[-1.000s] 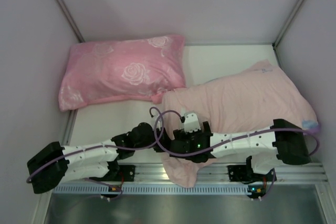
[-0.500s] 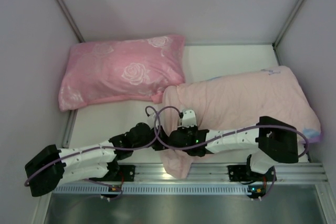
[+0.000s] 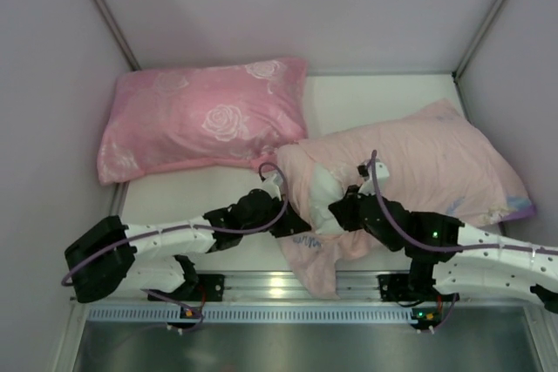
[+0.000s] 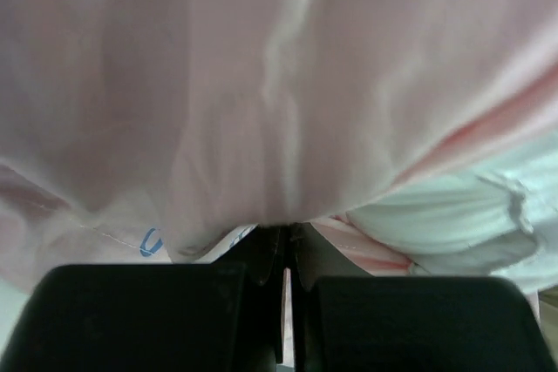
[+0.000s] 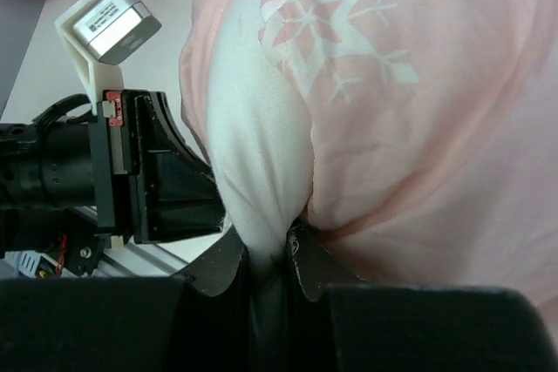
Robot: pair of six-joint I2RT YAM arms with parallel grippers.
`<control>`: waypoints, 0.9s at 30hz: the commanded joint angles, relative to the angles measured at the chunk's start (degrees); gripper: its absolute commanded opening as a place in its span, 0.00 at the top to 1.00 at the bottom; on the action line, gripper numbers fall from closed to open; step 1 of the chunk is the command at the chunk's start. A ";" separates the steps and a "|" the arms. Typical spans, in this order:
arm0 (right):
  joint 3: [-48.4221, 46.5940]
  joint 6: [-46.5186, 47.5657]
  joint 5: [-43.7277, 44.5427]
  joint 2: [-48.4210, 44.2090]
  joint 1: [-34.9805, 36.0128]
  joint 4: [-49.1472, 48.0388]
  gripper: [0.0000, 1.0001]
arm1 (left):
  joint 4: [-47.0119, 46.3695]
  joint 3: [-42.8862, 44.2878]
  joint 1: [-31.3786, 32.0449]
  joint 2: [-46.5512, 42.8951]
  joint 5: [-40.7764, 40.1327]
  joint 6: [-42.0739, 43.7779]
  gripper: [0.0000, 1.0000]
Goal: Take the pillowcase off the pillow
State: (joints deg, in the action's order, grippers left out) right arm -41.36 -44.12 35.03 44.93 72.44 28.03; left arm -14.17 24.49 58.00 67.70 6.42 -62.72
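since one second earlier, the right claw (image 5: 277,254) went from spread to pinching the pillow (image 5: 261,154) at the 8 o'clock end of the pillowcase (image 5: 418,145); the left claw (image 4: 283,246) stayed pinching the pillowcase.

most of the pillow (image 5: 260,163) lies hidden inside the pillowcase (image 3: 427,163); the right arm (image 3: 497,259) runs off the top view's edge at 4 o'clock; the left wrist view's fabric is blurred.

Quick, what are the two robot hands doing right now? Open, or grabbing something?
Left gripper: closed, pinching the edge of the pillowcase.
Right gripper: closed on a bunch of the white pillow.
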 commanded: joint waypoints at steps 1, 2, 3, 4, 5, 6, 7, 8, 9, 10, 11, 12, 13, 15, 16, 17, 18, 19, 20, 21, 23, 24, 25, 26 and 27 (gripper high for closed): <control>-4.43 -0.53 -2.83 -8.26 -4.22 -4.65 1.00 | 17.08 0.55 -0.25 6.38 -8.88 2.78 1.00; -4.17 -0.70 -4.34 -8.80 -5.63 -4.65 1.00 | 15.51 0.38 -0.25 8.39 -7.66 3.47 1.00; -3.55 -1.58 -6.09 -9.15 -7.04 -4.74 1.00 | 13.84 0.12 -0.25 9.19 -4.08 3.39 1.00; -3.20 -2.02 -9.24 -9.42 -9.66 -5.26 1.00 | 9.65 0.03 0.36 10.16 -1.43 2.52 1.00; -3.28 -2.11 -10.58 -8.46 -10.47 -5.88 1.00 | 3.51 -2.06 1.41 10.87 2.77 2.34 1.00; -3.46 -2.20 -11.20 -7.32 -10.66 -6.06 1.00 | -5.07 -3.91 4.64 11.05 7.60 1.55 1.00; -3.37 -2.20 -11.12 -6.09 -10.66 -7.28 1.00 | -25.96 -5.93 6.50 11.66 15.65 -0.02 1.00; -3.02 -2.20 -11.21 -3.56 -10.66 -8.59 1.00 | -32.69 -7.34 8.34 12.62 17.91 -2.99 1.00; -1.98 -2.55 -10.60 -2.40 -10.66 -9.83 1.00 | -34.15 -6.39 10.62 14.72 19.32 -3.63 1.00; -1.27 -2.90 -10.42 -1.43 -10.74 -11.14 1.00 | -33.56 -5.34 11.78 15.44 19.86 -3.55 1.00; -0.74 -3.25 -10.24 0.67 -10.83 -14.81 1.00 | -31.98 -4.29 13.01 16.14 19.52 -2.51 1.00; -0.56 -3.69 -10.41 2.17 -11.09 -16.07 1.00 | -33.36 -2.97 13.89 17.10 20.21 -2.41 1.00; -0.91 -3.69 -9.81 3.66 -11.10 -16.86 1.00 | -36.07 -2.61 15.20 19.81 21.69 -2.76 1.00; -1.70 -4.13 -9.36 7.45 -11.19 -18.62 1.00 | -39.10 -1.65 15.39 22.72 24.00 -4.52 1.00; -1.79 -4.48 -9.54 7.54 -11.19 -18.63 1.00 | -35.09 -1.12 15.04 23.96 22.60 -4.34 1.00; -1.62 -4.75 -9.71 6.06 -11.10 -18.89 1.00 | -30.09 -0.76 14.43 24.23 17.46 -3.65 1.00; -1.70 -4.75 -9.80 4.66 -11.10 -18.54 1.00 | -22.73 -0.85 13.99 24.49 14.97 -3.55 1.00; -1.79 -4.66 -9.45 1.95 -11.18 -17.76 1.00 | -19.09 -1.11 12.42 25.19 12.33 -3.81 1.00; -2.23 -4.31 -9.10 0.61 -11.27 -16.62 1.00 | -16.00 -1.55 11.18 25.46 9.87 -4.60 1.00; -4.32 -4.14 -8.75 -0.62 -11.27 -11.56 1.00 | -13.71 -2.16 10.04 25.29 4.80 -5.30 1.00; -6.18 -4.74 -8.57 -4.40 -11.10 -5.47 1.00 | -4.23 -4.09 7.14 19.88 -2.86 -7.58 1.00; -5.75 -4.92 -8.31 -5.98 -10.75 -0.57 1.00 | -0.28 -4.62 6.87 16.44 -13.17 -9.25 1.00; -4.96 -5.45 -7.18 -7.47 -10.31 2.09 1.00 | 5.94 -5.41 7.04 12.23 -17.10 -10.74 1.00; -2.78 -6.67 -6.82 -10.44 -10.13 4.55 1.00 | 8.44 -6.64 7.30 2.97 -20.36 -11.45 1.00; -1.36 -7.20 -6.55 -11.78 -10.04 6.84 1.00 | 12.03 -6.39 7.74 -1.74 -26.22 -11.81 1.00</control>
State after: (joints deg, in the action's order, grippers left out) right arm -40.86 -47.48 22.70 39.94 62.78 33.26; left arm -25.61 21.08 65.01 78.30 -1.87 -72.03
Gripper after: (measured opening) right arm 0.102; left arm 0.008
